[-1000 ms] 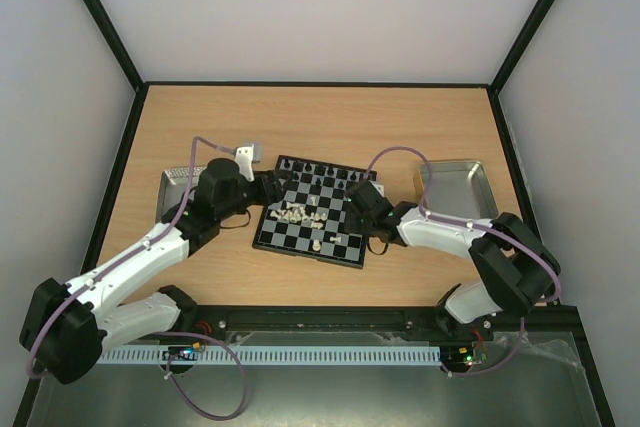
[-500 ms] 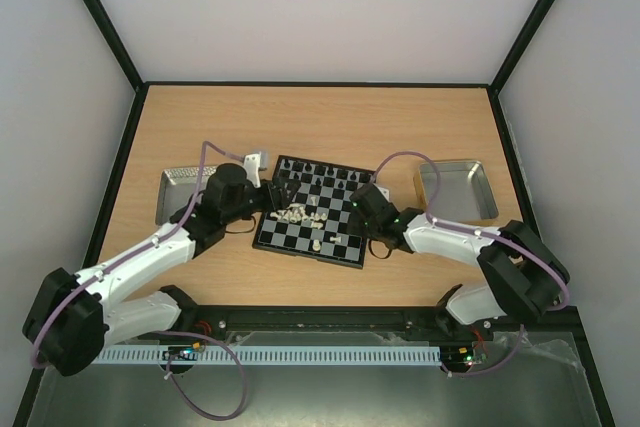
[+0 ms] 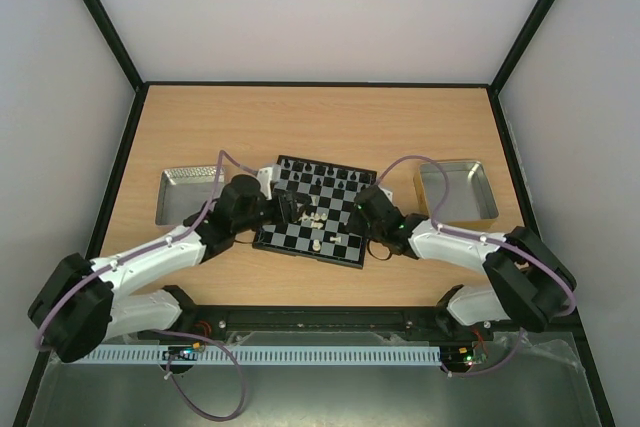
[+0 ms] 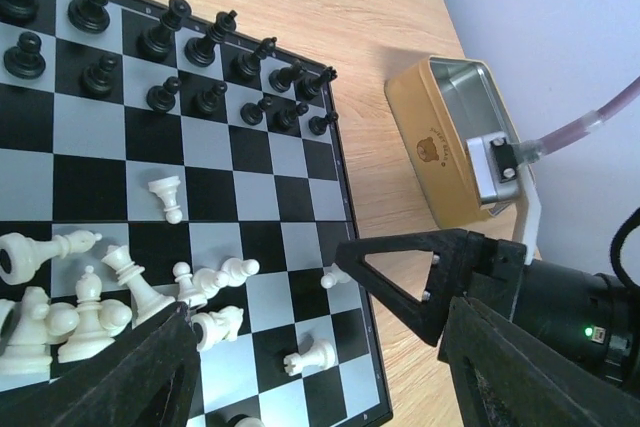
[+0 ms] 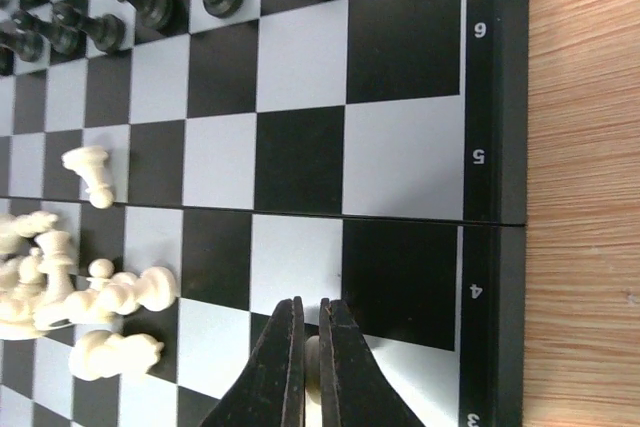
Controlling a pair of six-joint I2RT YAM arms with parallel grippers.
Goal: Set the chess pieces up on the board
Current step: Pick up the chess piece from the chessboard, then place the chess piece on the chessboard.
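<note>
Right gripper is pinching a cream-white piece near the board edge, its jaws nearly touching. Left gripper is hovering wide open, holding nothing, above the toppled white pieces.

Board with black and pale grey checks and a black rim, black pieces, creamy white pieces, light brown wood counter, tray silver inside and gold outside, purple cables, white and black arms.

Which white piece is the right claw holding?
The lone white piece near the board's right edge, pinched in the right gripper; the other white pieces lie loose, mostly heaped farther left.
</note>
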